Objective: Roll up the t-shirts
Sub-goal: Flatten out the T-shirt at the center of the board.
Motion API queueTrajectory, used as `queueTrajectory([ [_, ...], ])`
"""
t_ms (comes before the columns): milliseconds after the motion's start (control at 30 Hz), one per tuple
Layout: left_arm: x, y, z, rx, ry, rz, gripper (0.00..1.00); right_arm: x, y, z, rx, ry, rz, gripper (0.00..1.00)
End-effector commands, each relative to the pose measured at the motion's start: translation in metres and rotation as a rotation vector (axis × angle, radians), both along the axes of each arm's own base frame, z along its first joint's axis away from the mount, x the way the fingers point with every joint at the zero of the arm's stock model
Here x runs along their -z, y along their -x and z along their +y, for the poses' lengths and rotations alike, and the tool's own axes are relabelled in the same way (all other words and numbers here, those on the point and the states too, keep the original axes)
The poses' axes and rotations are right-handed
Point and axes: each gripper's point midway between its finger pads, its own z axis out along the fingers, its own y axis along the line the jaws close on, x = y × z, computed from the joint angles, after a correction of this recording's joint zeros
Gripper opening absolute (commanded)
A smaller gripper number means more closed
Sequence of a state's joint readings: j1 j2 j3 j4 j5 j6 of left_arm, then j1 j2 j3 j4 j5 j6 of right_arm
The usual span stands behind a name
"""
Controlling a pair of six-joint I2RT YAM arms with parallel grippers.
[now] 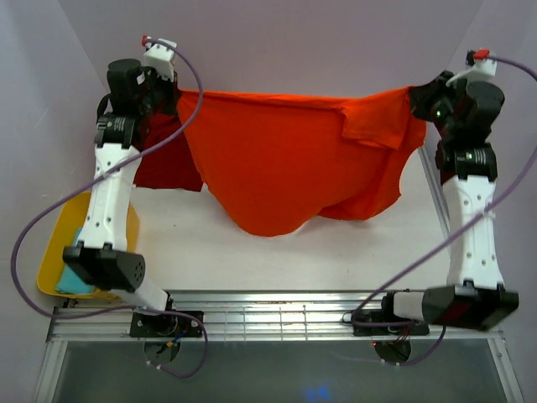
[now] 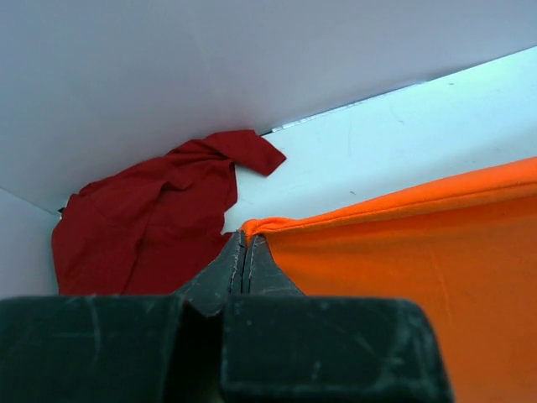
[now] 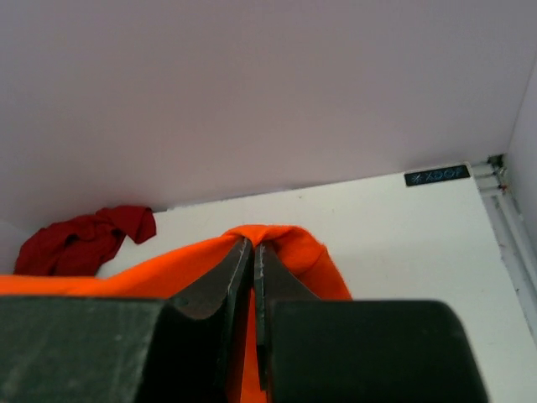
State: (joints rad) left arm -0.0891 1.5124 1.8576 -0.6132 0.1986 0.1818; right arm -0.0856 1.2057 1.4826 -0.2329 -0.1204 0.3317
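The task looks to be at an early stage, because neither of the two t-shirts is rolled yet. The orange-red t-shirt [image 1: 294, 159] hangs stretched between both arms over the far half of the table [image 1: 252, 260]. Its top edge is pulled almost straight, while the middle sags down in a wide curve toward the table surface; I cannot tell if the lowest part touches it. The left gripper [image 2: 244, 248] is clamped tight on one corner of this shirt, with the jaws pressed together on a small pinch of cloth. The right gripper [image 3: 252, 250] is clamped in the same way on the opposite corner, where the cloth folds over its tips. The dark crimson t-shirt [image 1: 168, 168] lies crumpled at the far left of the table, near the wall, and no gripper holds it. In my judgement, the orange-red shirt must first be laid flat and then rolled, and the crimson one needs all the same work afterwards, so nearly everything is left to do
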Motion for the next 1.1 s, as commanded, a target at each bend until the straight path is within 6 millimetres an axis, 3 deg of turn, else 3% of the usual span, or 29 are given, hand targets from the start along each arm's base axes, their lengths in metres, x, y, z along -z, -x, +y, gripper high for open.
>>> queueTrajectory([
  [0,-0.034,-0.04,0.022,-0.13,-0.001,-0.099,0.0,-0.069,-0.044,0.003,-0.048,-0.069,-0.149,0.08],
  [33,-0.022,-0.06,0.026,-0.15,-0.009,-0.078,0.0,-0.059,-0.074,0.002,-0.06,-0.085,-0.119,0.08],
  [67,-0.026,-0.068,0.032,-0.175,-0.018,-0.091,0.0,-0.07,-0.083,0.003,-0.069,-0.112,-0.135,0.08],
  [100,-0.049,-0.071,0.036,-0.186,-0.023,-0.148,0.0,-0.115,-0.078,0.006,-0.094,-0.114,-0.227,0.08],
  [133,-0.052,-0.078,0.043,-0.205,-0.051,-0.164,0.0,-0.109,-0.102,0.0,-0.098,-0.132,-0.211,0.08],
  [167,-0.047,-0.09,0.048,-0.217,-0.066,-0.161,0.0,-0.123,-0.104,-0.002,-0.106,-0.176,-0.233,0.08],
  [200,-0.066,-0.09,0.063,-0.275,-0.074,-0.208,0.0,-0.137,-0.105,-0.004,-0.114,-0.192,-0.26,0.08],
  [233,-0.072,-0.092,0.069,-0.288,-0.076,-0.226,0.0,-0.164,-0.101,-0.014,-0.105,-0.194,-0.328,0.08],
  [267,-0.076,-0.094,0.073,-0.294,-0.073,-0.24,0.0,-0.175,-0.097,-0.018,-0.104,-0.219,-0.359,0.08],
  [333,-0.092,-0.09,0.077,-0.285,-0.06,-0.289,0.0,-0.193,-0.086,-0.031,-0.099,-0.214,-0.445,0.08],
  [400,-0.101,-0.085,0.077,-0.282,-0.071,-0.319,0.0,-0.195,-0.078,-0.036,-0.107,-0.216,-0.472,0.08],
  [433,-0.09,-0.089,0.071,-0.247,-0.08,-0.296,0.0,-0.195,-0.071,-0.04,-0.102,-0.206,-0.474,0.08],
  [467,-0.083,-0.09,0.071,-0.243,-0.086,-0.285,0.0,-0.174,-0.078,-0.04,-0.119,-0.215,-0.411,0.08],
  [533,-0.065,-0.09,0.067,-0.213,-0.1,-0.249,0.0,-0.155,-0.075,-0.038,-0.131,-0.209,-0.356,0.08],
  [567,-0.028,-0.095,0.064,-0.19,-0.109,-0.168,0.0,-0.11,-0.09,-0.039,-0.128,-0.231,-0.252,0.08],
  [600,-0.016,-0.094,0.061,-0.168,-0.118,-0.152,0.0,-0.09,-0.091,-0.04,-0.122,-0.239,-0.207,0.08],
  [633,-0.019,-0.078,0.058,-0.154,-0.113,-0.164,0.0,-0.081,-0.08,-0.039,-0.109,-0.227,-0.191,0.08],
  [667,0.037,-0.074,0.051,-0.11,-0.111,-0.057,0.0,-0.059,-0.078,-0.039,-0.101,-0.225,-0.148,0.08],
  [700,0.044,-0.068,0.049,-0.097,-0.109,-0.075,0.0,0.01,-0.081,-0.04,-0.078,-0.258,0.008,0.08],
  [733,0.042,-0.049,0.046,-0.081,-0.105,-0.091,0.0,0.022,-0.063,-0.037,-0.066,-0.233,0.029,0.08],
  [767,0.066,-0.042,0.042,-0.055,-0.107,-0.048,0.0,0.052,-0.054,-0.038,-0.046,-0.237,0.086,0.08],
  [800,0.117,-0.031,0.04,-0.04,-0.116,0.059,0.0,0.107,-0.033,-0.037,-0.004,-0.255,0.182,0.08],
  [867,0.15,-0.007,0.037,-0.016,-0.127,0.121,0.0,0.159,-0.009,-0.034,0.015,-0.264,0.257,0.08],
  [900,0.195,0.011,0.034,0.006,-0.133,0.213,0.0,0.173,0.008,-0.029,0.015,-0.263,0.275,0.08],
  [933,0.21,0.021,0.034,0.017,-0.147,0.238,0.0,0.224,0.026,-0.024,0.027,-0.283,0.383,0.08],
  [1000,0.231,0.041,0.034,0.027,-0.166,0.269,0.0,0.263,0.048,-0.019,0.036,-0.296,0.467,0.08],
  [1033,0.258,0.057,0.035,0.033,-0.174,0.327,0.0,0.291,0.067,-0.014,0.038,-0.313,0.525,0.08],
  [1067,0.261,0.065,0.036,0.039,-0.191,0.324,0.0,0.302,0.076,-0.01,0.035,-0.324,0.548,0.08],
])
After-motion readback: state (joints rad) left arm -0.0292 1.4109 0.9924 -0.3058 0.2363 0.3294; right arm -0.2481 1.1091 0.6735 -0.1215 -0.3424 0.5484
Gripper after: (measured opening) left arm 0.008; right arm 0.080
